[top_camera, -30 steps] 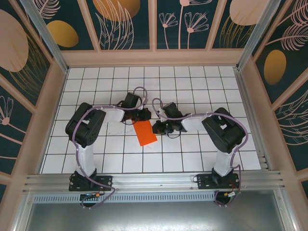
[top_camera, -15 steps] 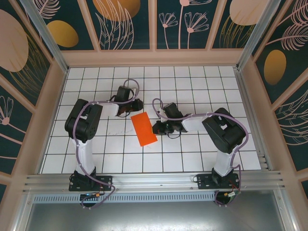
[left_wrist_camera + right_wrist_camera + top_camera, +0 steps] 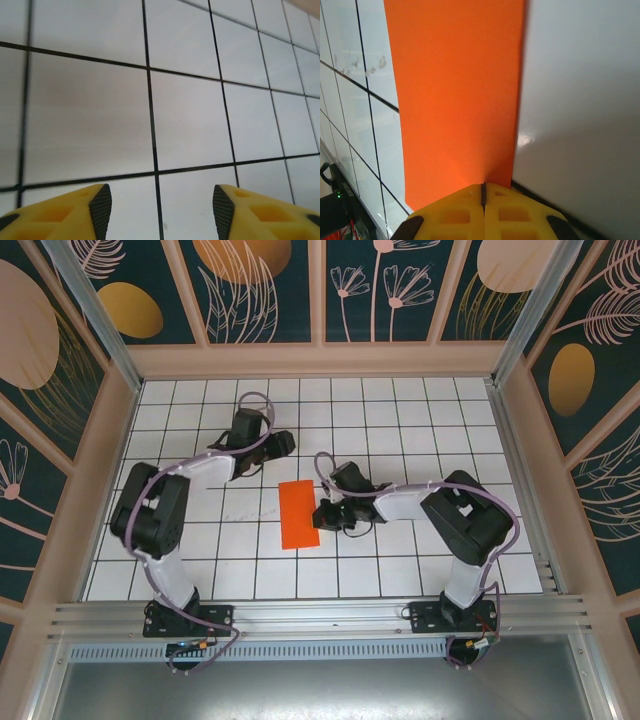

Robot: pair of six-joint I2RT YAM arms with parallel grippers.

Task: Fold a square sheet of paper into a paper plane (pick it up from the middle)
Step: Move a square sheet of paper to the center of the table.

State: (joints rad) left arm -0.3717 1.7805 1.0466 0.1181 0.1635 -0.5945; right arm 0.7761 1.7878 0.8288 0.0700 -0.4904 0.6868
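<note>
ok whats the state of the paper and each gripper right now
sheet of paper: narrow rectangle, looks folded in half, lying on the tiles, not yet a plane
left gripper: open, empty, over bare tiles
right gripper: shut, tips at the paper's edge; pinching or pressing, can't tell

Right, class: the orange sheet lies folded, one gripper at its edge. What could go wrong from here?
The right gripper, shut at the edge of the folded paper, might drag it askew. The left gripper is open over bare tiles, apart from the paper, so the fold might spring open unpinned.
</note>
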